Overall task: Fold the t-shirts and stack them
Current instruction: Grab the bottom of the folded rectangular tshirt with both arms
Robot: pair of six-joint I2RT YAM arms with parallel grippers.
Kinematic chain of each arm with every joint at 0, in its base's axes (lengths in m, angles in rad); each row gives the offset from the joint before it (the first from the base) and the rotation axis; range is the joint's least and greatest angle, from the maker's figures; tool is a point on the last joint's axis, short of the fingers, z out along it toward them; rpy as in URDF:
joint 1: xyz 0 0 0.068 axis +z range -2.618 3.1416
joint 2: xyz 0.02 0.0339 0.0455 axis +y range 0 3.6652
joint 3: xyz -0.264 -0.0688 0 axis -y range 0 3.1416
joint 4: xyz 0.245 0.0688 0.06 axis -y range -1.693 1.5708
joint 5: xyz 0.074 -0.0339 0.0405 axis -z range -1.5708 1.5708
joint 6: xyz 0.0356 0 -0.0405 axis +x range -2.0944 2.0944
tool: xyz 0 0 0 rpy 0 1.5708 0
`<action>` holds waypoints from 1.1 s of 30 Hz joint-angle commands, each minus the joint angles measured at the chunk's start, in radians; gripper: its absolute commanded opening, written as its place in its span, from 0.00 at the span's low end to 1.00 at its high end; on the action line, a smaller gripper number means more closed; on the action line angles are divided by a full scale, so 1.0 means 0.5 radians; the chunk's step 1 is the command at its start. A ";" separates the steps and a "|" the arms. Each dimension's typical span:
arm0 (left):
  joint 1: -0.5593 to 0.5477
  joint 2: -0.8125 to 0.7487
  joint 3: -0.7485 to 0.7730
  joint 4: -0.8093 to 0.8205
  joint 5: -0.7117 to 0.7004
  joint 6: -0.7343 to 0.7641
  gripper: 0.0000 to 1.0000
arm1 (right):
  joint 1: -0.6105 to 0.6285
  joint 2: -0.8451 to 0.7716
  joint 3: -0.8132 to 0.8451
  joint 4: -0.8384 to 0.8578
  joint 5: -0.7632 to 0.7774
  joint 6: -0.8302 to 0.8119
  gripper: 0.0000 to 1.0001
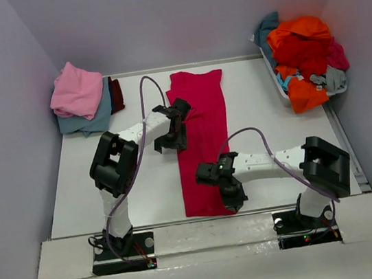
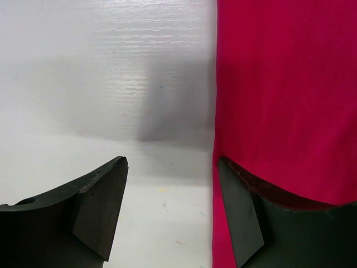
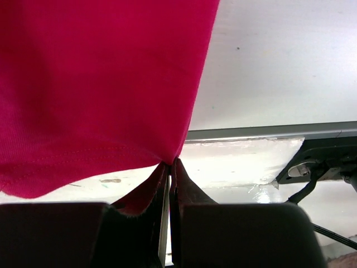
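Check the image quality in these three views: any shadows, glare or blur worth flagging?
Top external: even light, sharp, hardly any shadows. Left wrist: a soft dark shadow on the table beside the magenta t-shirt; left gripper dim but readable. Right wrist: right gripper dark and slightly soft at the bottom; the shirt's hem stitching is crisp.

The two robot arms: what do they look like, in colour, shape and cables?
Both the left arm and the right arm have white tubular links and bulky black joint housings. The left gripper and the right gripper are black, with dark wedge-shaped fingers. A thin purple-grey cable loops along each arm. Each stands on a black base plate with small lights.
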 commanded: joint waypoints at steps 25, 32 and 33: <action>0.014 -0.089 -0.051 0.006 -0.038 0.045 0.77 | 0.054 -0.248 0.028 -0.167 0.159 0.269 0.57; 0.014 -0.098 -0.057 0.006 -0.029 0.039 0.77 | 0.054 0.061 0.347 -0.238 0.248 0.104 0.57; 0.014 -0.102 -0.060 0.006 -0.029 0.039 0.77 | 0.054 0.090 0.384 -0.235 0.272 0.079 0.57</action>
